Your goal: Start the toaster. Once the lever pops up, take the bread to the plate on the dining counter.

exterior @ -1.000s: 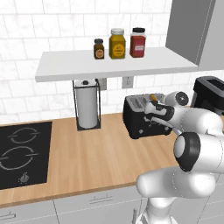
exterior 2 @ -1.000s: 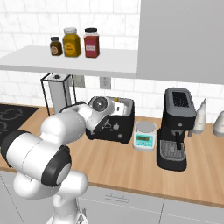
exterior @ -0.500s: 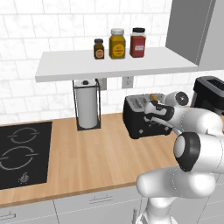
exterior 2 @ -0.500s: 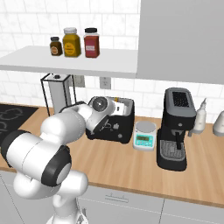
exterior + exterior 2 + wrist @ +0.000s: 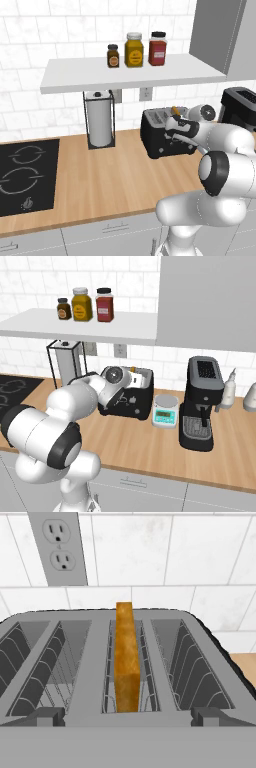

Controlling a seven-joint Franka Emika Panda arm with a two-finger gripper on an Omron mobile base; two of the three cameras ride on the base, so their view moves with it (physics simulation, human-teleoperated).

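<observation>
Tool (image 5: 128, 714) spread wide, poised just above toaster (image 5: 162, 134) on wooden desk (image 5: 115, 180); bread (image 5: 126, 662) upright in a slot between the fingertips.

the toaster (image 5: 90, 662) runs off the hand view's left edge; the bread's (image 5: 126, 662) lower part is hidden in its slot.
</observation>
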